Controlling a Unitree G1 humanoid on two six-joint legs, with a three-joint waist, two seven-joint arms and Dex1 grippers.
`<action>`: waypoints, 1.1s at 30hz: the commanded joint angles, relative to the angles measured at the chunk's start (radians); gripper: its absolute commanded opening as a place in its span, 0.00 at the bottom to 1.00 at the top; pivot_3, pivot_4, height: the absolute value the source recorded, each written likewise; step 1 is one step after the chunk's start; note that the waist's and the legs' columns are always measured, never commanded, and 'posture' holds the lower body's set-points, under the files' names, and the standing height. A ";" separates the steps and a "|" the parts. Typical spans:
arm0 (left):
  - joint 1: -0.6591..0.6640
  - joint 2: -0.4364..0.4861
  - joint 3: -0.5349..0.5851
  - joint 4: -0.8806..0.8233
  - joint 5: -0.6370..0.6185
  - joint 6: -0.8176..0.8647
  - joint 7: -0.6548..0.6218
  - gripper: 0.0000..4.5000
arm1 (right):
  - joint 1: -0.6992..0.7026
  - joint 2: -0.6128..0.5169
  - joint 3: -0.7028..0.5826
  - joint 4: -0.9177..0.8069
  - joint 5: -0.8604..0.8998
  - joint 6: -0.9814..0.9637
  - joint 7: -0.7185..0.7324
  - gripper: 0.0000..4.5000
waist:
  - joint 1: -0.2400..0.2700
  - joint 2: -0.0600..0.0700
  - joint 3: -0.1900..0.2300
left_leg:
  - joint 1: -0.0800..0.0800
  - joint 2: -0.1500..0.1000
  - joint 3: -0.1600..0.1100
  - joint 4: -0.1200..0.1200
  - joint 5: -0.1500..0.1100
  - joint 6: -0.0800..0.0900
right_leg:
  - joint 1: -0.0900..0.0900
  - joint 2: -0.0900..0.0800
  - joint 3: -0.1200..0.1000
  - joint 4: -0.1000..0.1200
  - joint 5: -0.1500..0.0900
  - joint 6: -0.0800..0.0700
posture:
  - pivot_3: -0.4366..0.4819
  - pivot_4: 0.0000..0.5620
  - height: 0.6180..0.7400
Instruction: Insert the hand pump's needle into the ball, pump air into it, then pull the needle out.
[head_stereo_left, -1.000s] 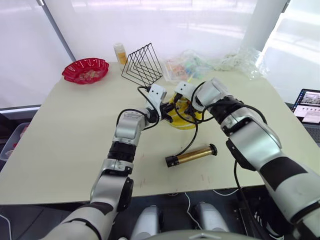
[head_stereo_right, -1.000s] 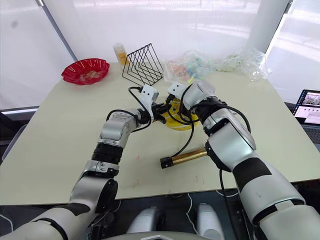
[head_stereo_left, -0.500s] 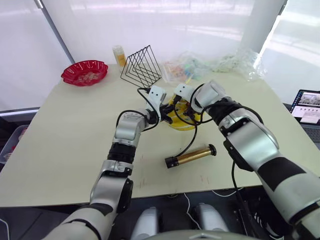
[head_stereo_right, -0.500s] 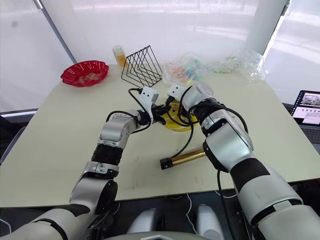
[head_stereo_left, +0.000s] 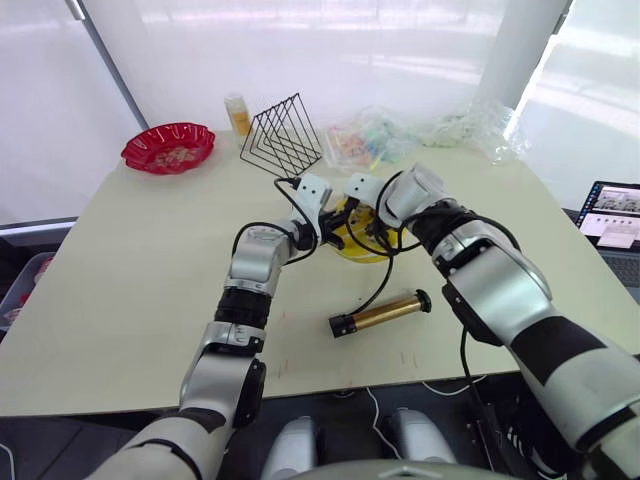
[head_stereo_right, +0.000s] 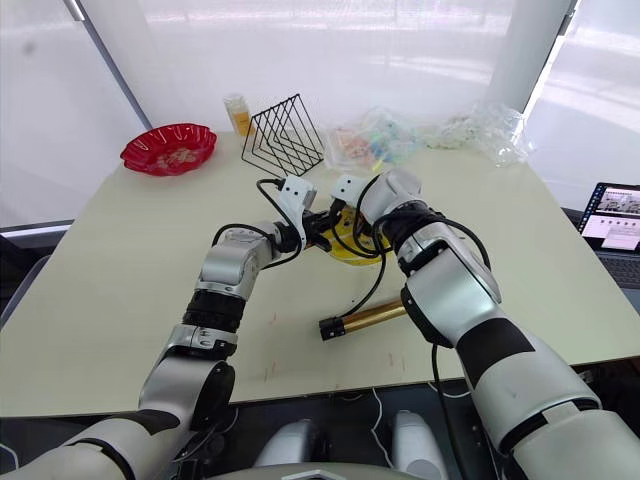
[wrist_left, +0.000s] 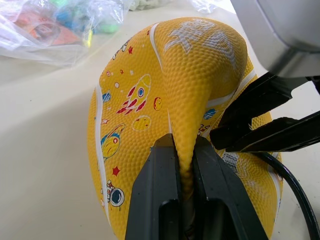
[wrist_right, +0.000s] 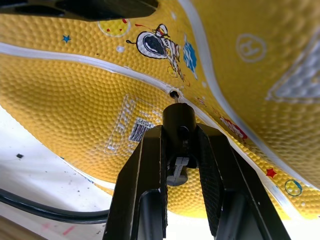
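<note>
The yellow ball (head_stereo_left: 362, 243) lies squashed on the table's middle. My left gripper (wrist_left: 183, 142) is shut on a raised fold of its skin. My right gripper (wrist_right: 179, 127) is shut on the needle's black fitting (wrist_right: 178, 119). The thin metal needle (wrist_right: 175, 98) has its tip right at the ball's small valve hole (wrist_right: 173, 93). The two grippers meet at the ball, left gripper (head_stereo_left: 332, 237) beside right gripper (head_stereo_left: 368, 228). The hand pump (head_stereo_left: 382, 312), a gold barrel with black caps, lies on the table nearer me, its black hose (head_stereo_left: 386, 278) curving up to the right gripper.
A red scalloped bowl (head_stereo_left: 168, 147) sits far left. A black wire rack (head_stereo_left: 282, 135) and a small bottle (head_stereo_left: 238, 112) stand behind the ball. Clear plastic bags (head_stereo_left: 420, 128) lie along the far edge. A laptop (head_stereo_left: 612, 215) is off the table's right side.
My right gripper has edged slightly left, closer against the ball. The left gripper keeps its hold on the fold. The pump has not moved.
</note>
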 joint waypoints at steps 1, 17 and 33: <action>0.017 -0.095 -0.118 -0.037 -0.089 0.034 -0.152 0.01 | 0.066 0.085 -0.011 0.028 0.029 -0.065 -0.027 0.08 | -0.001 0.000 -0.001 | 0.000 0.000 0.000 0.000 0.000 0.000 | 0.000 0.000 0.000 0.000 0.000 0.000 | 0.48 0.27 0.97; 0.019 -0.103 -0.116 -0.031 -0.098 0.017 -0.173 0.01 | 0.071 0.096 -0.148 0.052 0.077 -0.030 -0.065 0.08 | -0.006 0.000 -0.004 | 0.002 0.000 -0.001 -0.005 0.000 0.000 | 0.000 0.000 0.000 -0.001 -0.001 -0.002 | 0.48 0.27 0.97; -0.004 -0.076 -0.066 0.037 -0.074 -0.021 -0.176 0.01 | 0.107 -0.009 -0.065 -0.067 0.015 -0.118 0.043 0.08 | -0.003 0.002 -0.002 | 0.001 -0.001 -0.005 -0.007 0.000 0.000 | 0.000 0.002 -0.004 -0.003 -0.001 -0.001 | 0.48 0.27 0.97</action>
